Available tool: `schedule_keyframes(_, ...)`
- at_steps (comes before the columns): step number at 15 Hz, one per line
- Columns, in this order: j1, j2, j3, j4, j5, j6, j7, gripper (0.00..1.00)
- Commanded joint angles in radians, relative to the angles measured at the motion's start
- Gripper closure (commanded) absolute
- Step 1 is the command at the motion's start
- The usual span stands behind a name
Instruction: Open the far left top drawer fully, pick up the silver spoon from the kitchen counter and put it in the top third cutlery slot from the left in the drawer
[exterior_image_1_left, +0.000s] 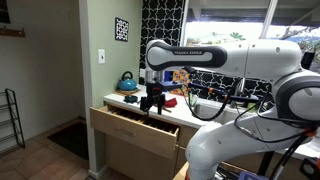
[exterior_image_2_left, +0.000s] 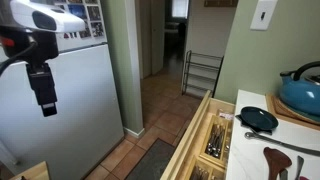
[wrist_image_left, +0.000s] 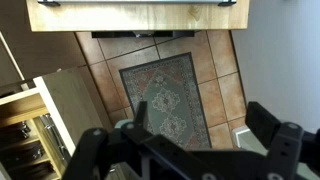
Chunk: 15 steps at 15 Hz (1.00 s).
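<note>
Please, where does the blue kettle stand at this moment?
The blue kettle stands on the kitchen counter at the right edge of an exterior view, just behind a small dark pan, to the right of the open drawer.

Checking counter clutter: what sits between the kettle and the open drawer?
A dark pan on the counter, between kettle and drawer; an exterior view shows it.

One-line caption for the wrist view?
Open gripper above a patterned rug on tiled floor, the open cutlery drawer at frame left.
</note>
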Motion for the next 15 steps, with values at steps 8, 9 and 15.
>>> schedule_keyframes(8,-0.009,0.001,0.006,0.002,0.004,-0.002,-0.005,0.00)
schedule_keyframes(9,-0.009,0.001,0.006,0.002,0.004,-0.002,-0.005,0.00)
schedule_keyframes(15,-0.064,0.200,-0.021,0.091,-0.028,-0.002,0.007,0.00)
